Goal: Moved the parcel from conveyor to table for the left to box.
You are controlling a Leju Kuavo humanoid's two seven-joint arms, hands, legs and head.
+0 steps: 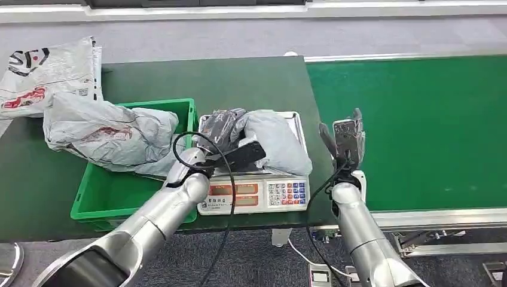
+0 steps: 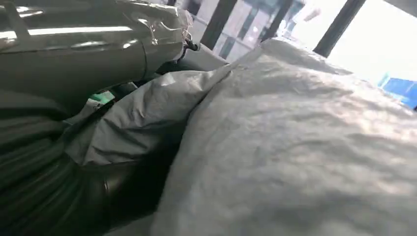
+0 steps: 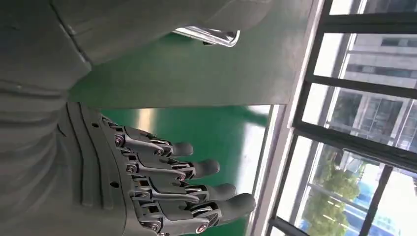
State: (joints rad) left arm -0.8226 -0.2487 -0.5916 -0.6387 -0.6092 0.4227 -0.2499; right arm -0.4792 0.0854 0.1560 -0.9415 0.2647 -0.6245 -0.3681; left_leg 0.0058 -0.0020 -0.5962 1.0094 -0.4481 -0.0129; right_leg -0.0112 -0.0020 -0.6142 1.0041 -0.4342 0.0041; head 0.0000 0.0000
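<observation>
A grey plastic parcel (image 1: 272, 140) lies on the steel tray of a weighing scale (image 1: 257, 194) on the dark green table (image 1: 239, 78). My left hand (image 1: 230, 143) grips the parcel's left end, dark fingers over its top and the thumb across its front. Close up, the crinkled grey parcel (image 2: 295, 137) lies against my left hand (image 2: 59, 187). My right hand (image 1: 345, 140) is held upright beside the scale, at the edge of the green conveyor (image 1: 418, 131). It holds nothing, and its fingers (image 3: 196, 187) are straight and apart over the belt.
A green box (image 1: 101, 197) stands left of the scale, with another grey parcel (image 1: 110, 134) lying across its rim. White printed bags (image 1: 42, 78) lie at the table's back left. A black cable (image 1: 227, 197) loops over my left forearm.
</observation>
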